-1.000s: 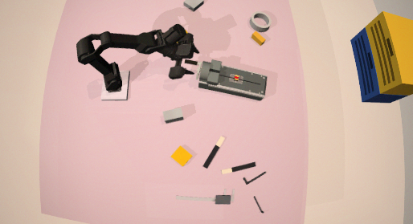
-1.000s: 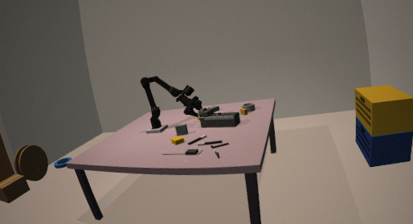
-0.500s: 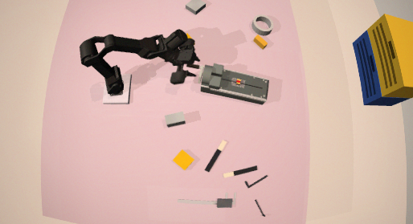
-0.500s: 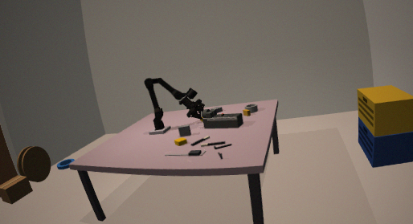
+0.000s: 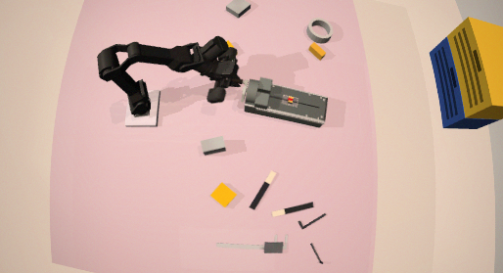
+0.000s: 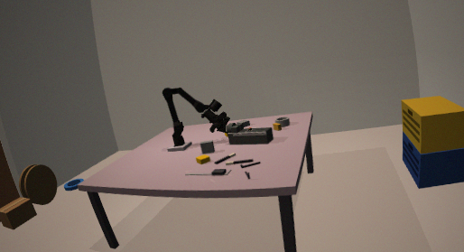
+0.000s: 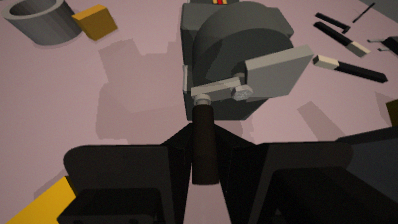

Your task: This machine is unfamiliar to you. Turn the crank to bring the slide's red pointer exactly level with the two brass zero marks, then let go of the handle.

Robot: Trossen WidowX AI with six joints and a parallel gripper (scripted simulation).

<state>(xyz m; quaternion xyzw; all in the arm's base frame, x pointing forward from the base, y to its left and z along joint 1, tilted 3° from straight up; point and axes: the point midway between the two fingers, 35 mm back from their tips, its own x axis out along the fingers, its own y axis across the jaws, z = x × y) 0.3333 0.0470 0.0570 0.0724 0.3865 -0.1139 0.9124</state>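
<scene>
The long dark-grey box-shaped machine with a slotted top (image 5: pixel 305 113) (image 6: pixel 250 136) (image 7: pixel 188 42) is set on the pink table top (image 5: pixel 147 185) (image 6: pixel 180 177) (image 7: pixel 140 90), right of the arm's base in the top view. In its top, a small red pointer (image 5: pixel 291 100) is seen at the slot; whether it is level with the brass marks cannot be told. At the machine's left end, a light-grey crank arm (image 7: pixel 217 89) is mounted in front of a rounded dark-grey housing (image 7: pixel 240 42), and from it the dark-brown cylindrical handle (image 7: pixel 204 145) is extended. The handle is pinched between the jaws of the black gripper (image 5: pixel 240 82) (image 6: pixel 227 131) (image 7: pixel 205 150), one finger at either side. By the black jointed arm (image 5: pixel 152 53) (image 6: pixel 172 114), the gripper is reached across from a pale square base plate (image 5: pixel 154 117) (image 6: pixel 172 148) at the left. Beyond the machine, at the far right of the table, a grey open ring (image 5: pixel 311 37) (image 6: pixel 282 121) (image 7: pixel 42 32) is placed near a small orange block (image 5: pixel 317 51) (image 6: pixel 277 126) (image 7: pixel 95 23). On the near side, a grey block (image 5: pixel 213 145) (image 6: pixel 207 146) and a yellow block (image 5: pixel 223 195) (image 6: pixel 203 159) are laid. Farther out, a blue-and-yellow stack of crates (image 5: pixel 470 77) (image 6: pixel 433 141) is stood on the floor at the right.
</scene>
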